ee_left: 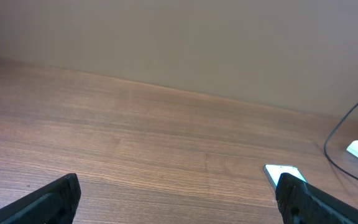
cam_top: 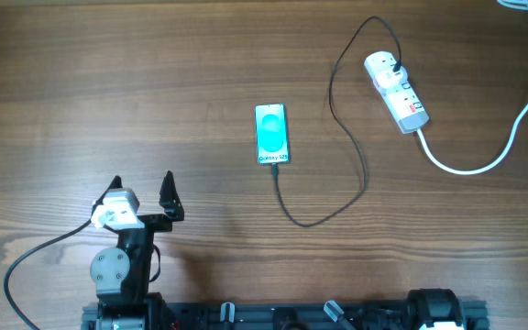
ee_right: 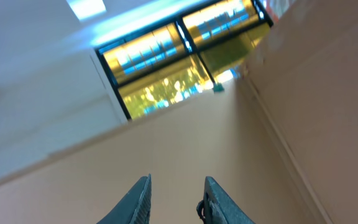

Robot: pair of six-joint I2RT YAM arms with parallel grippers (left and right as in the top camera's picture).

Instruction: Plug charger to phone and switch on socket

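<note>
Black charger (cam_top: 330,92) seems plugged into the phone (cam_top: 271,133). Left jaws gape, right jaws are slightly parted and empty. Next, draw the right arm back to rest.

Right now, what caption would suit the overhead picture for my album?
Teal-screened phone, black charger cable looping from it to the white power strip; left hand open nearby.

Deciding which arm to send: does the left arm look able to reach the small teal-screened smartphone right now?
Probably yes: the left gripper is open, and only bare wooden table lies between it and the smartphone. The thin black cable curves away rightward.
</note>
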